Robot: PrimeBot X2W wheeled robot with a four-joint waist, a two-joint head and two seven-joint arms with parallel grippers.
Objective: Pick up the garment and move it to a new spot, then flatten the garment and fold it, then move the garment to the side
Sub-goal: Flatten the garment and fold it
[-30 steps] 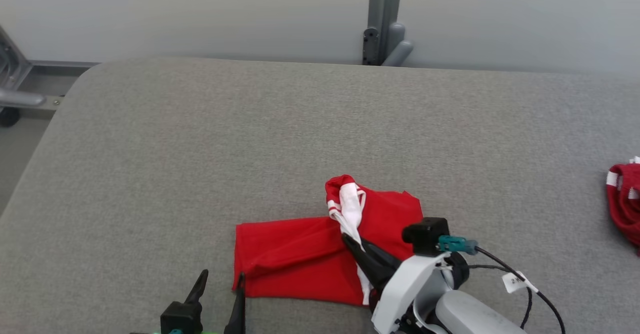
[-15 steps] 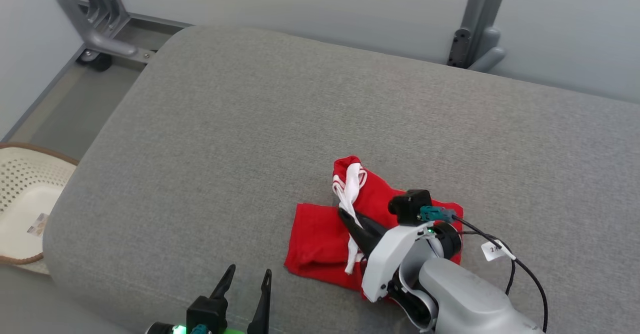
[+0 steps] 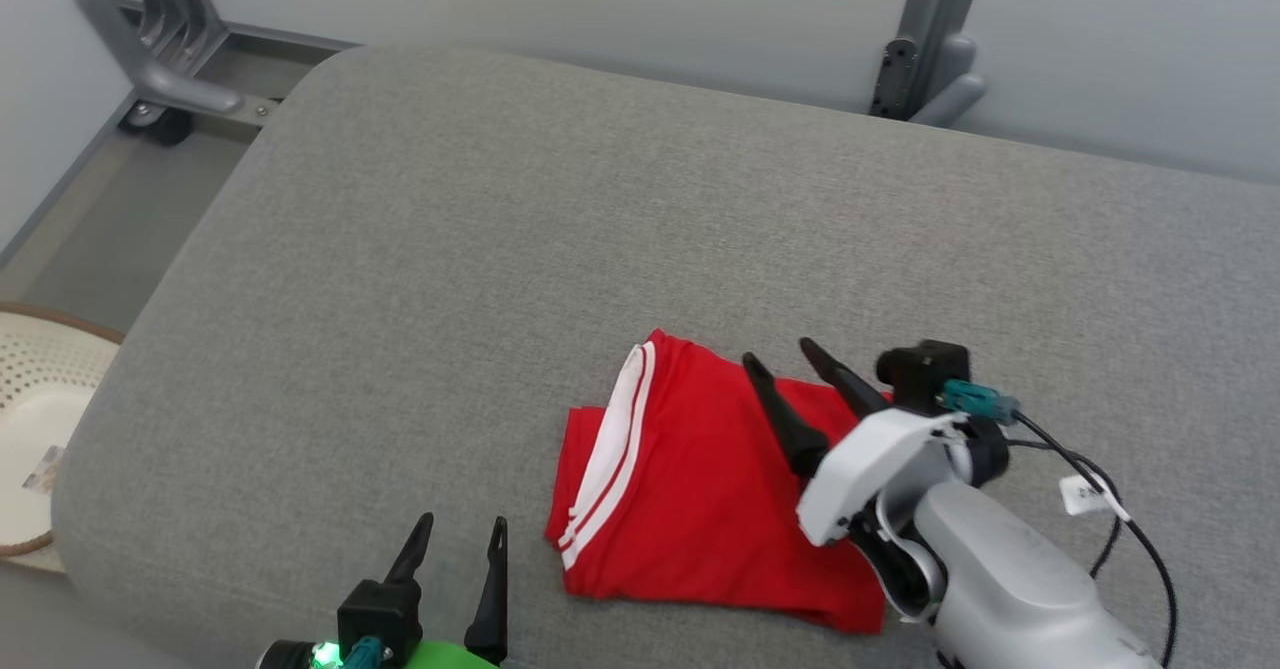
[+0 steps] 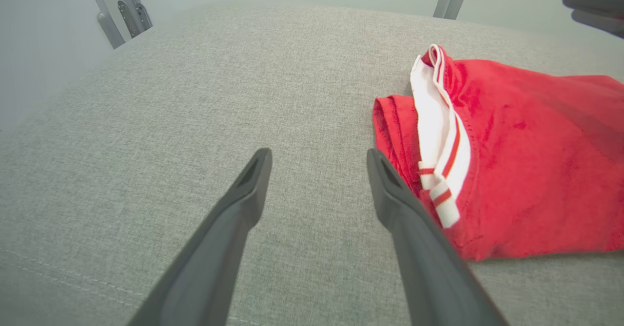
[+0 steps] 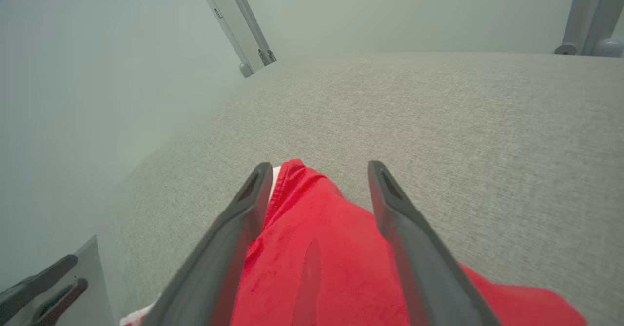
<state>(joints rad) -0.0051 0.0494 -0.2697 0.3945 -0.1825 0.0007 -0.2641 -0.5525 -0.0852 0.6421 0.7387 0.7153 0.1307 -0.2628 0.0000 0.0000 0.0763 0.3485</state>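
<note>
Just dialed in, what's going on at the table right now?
The red garment with white stripes lies folded on the grey padded table. The right gripper hangs open over the garment's far right part, holding nothing. The left gripper is open too, beside the garment's left edge near the table's front.

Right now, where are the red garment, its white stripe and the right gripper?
red garment [image 3: 720, 519]: head view, middle of the red cloth.
white stripe [image 4: 429, 121]: left wrist view, middle of the wide band.
right gripper [image 3: 778, 350]: head view, midway between its two fingertips.
</note>
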